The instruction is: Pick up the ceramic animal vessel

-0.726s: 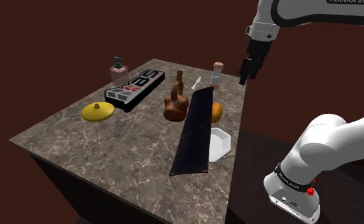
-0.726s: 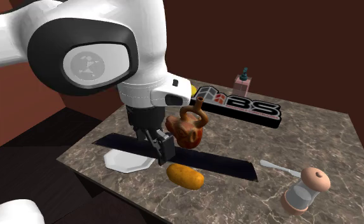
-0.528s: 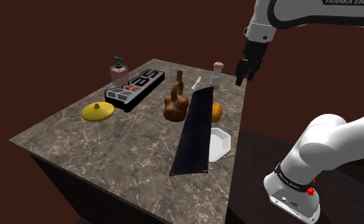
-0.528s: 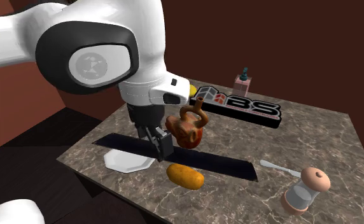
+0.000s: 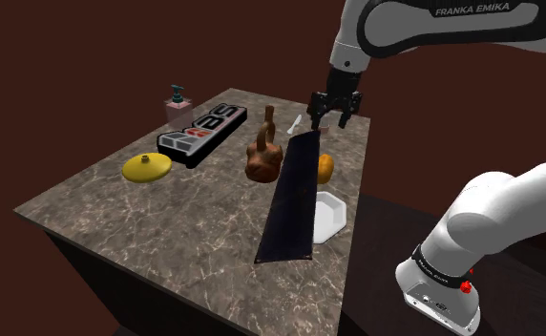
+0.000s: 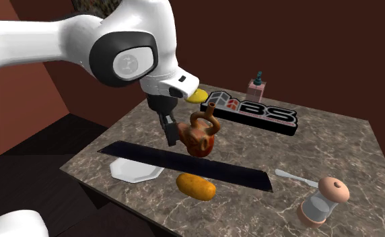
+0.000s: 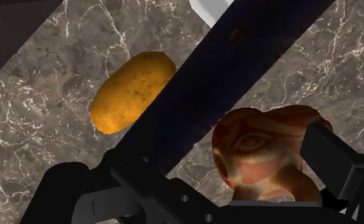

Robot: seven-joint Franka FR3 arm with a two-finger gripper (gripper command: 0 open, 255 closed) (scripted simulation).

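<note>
The animal vessel [image 5: 264, 153] is a reddish-brown jug with a tall spout and a loop handle, standing upright mid-table [image 6: 201, 132]. My black gripper [image 5: 333, 113] hangs open well above the far end of a long black strip [image 5: 295, 196], to the right of the vessel in the shoulder view. From the second exterior camera the gripper [image 6: 172, 133] overlaps the vessel's left side. In the wrist view the vessel's painted body [image 7: 263, 153] lies below, close to one finger [image 7: 330, 153], untouched by the gripper [image 7: 196, 178].
An orange potato-like lump [image 5: 325, 168] and a white dish [image 5: 330, 215] lie beside the strip near the table edge. A black lettered sign [image 5: 202, 134], a yellow lid [image 5: 147, 167], a pink dispenser [image 5: 178, 107], a shaker [image 6: 322, 200] and a small utensil [image 6: 295, 178] share the marble table [image 5: 166, 229].
The arm has swung from beyond the table's edge toward the shoulder view's left, and now hangs over the strip's far end. The hand has turned about its axis. Fingers stay apart.
</note>
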